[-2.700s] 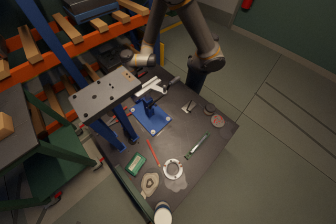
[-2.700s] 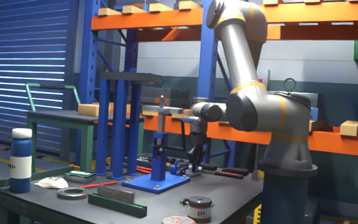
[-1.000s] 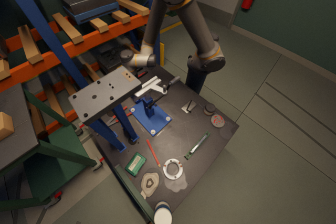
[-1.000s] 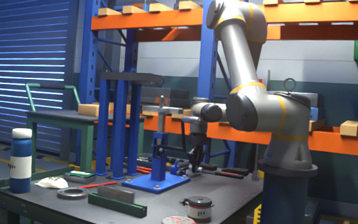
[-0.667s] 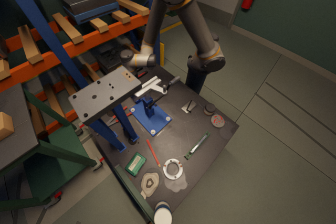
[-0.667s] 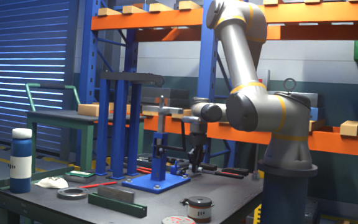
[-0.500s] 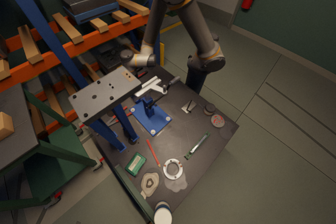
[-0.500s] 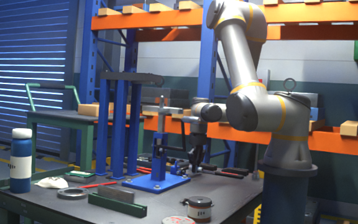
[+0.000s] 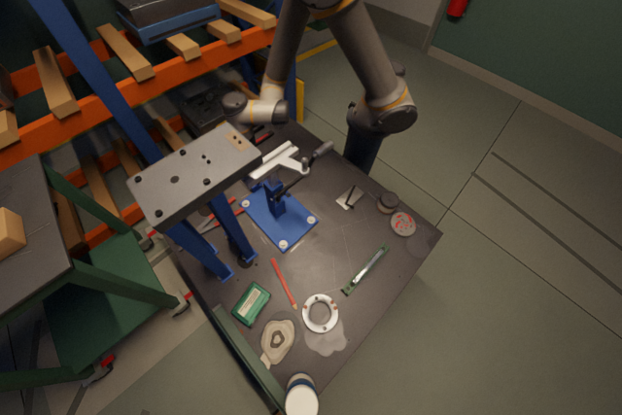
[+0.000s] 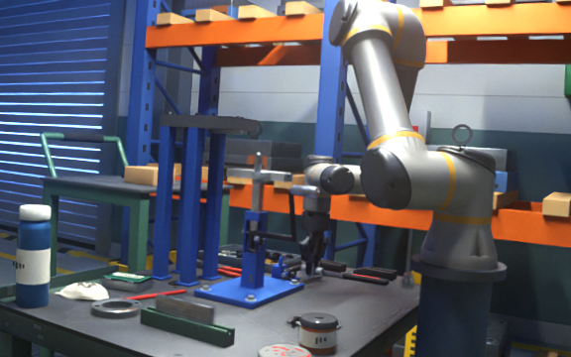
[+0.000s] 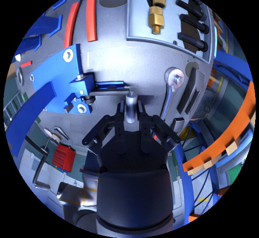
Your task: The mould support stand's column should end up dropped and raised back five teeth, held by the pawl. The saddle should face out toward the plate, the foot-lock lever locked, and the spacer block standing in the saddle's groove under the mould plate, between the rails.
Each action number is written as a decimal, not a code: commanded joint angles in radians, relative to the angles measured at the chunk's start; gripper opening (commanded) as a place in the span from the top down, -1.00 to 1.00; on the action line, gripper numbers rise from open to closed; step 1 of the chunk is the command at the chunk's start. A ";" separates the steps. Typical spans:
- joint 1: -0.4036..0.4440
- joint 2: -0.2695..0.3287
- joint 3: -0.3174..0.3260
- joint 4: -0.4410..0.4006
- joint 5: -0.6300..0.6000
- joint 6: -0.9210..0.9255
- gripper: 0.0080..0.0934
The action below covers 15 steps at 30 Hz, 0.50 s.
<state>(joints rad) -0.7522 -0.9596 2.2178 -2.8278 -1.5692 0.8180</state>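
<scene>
My gripper (image 11: 130, 104) (image 10: 314, 271) is low at the back of the stand's blue base plate (image 9: 279, 217). It is open, with the foot-lock lever's round steel knob (image 11: 131, 99) between its fingers. The lever arm (image 11: 110, 91) runs flat from the knob to the blue bracket (image 11: 82, 85) on the base. The blue column (image 10: 255, 243) stands upright with the pale saddle (image 9: 276, 159) on top. A crank with a dark handle (image 9: 321, 149) sticks out beside the saddle. The grey mould plate (image 9: 193, 174) sits on blue rails (image 9: 221, 234) next to the stand. I cannot pick out the spacer block.
Behind the bench stands an orange and blue rack (image 10: 464, 218) with wooden blocks and moulds. A tray with brass fittings (image 11: 155, 10) and black bolts lies ahead of the gripper. A spanner (image 11: 172, 87), red-handled tools (image 11: 81, 15), a white ring (image 9: 320, 312) and a blue bottle (image 10: 33, 255) lie on the bench.
</scene>
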 commanded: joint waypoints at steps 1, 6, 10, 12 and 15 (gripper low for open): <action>0.000 -0.002 0.000 0.000 0.000 0.000 0.43; 0.000 -0.010 0.000 0.008 0.000 0.000 0.43; 0.000 -0.024 0.001 0.021 0.000 0.000 0.43; 0.000 -0.034 0.001 0.030 0.000 0.000 0.43; 0.000 -0.050 0.002 0.046 0.000 0.000 0.43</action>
<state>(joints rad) -0.7522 -1.0093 2.2201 -2.7803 -1.5692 0.8181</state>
